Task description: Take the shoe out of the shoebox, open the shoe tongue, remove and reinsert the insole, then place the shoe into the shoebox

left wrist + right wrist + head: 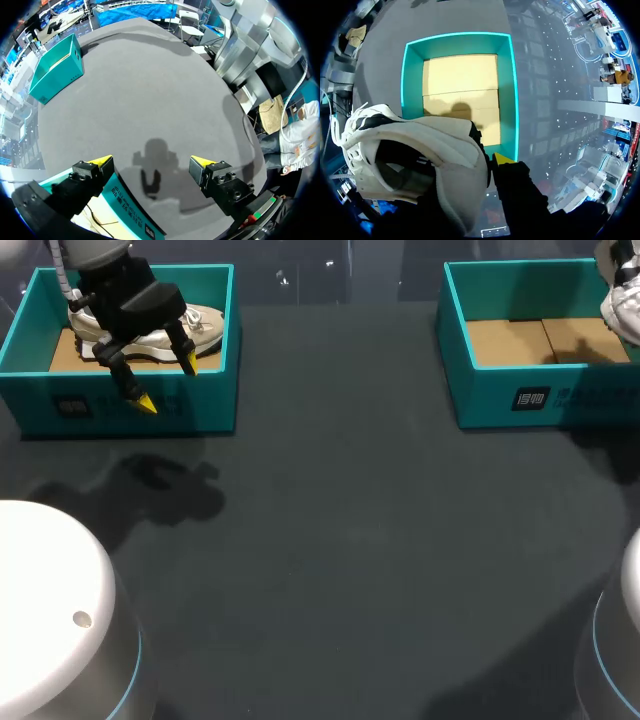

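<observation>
Shoe (420,145) gripped by right hand (480,165); left hand (168,383) wide

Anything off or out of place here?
Nothing stands out. Both teal boxes sit upright: left box holds a cream shoe, the open left gripper above its front edge; right box is empty, with the right gripper holding a white shoe above it.
</observation>
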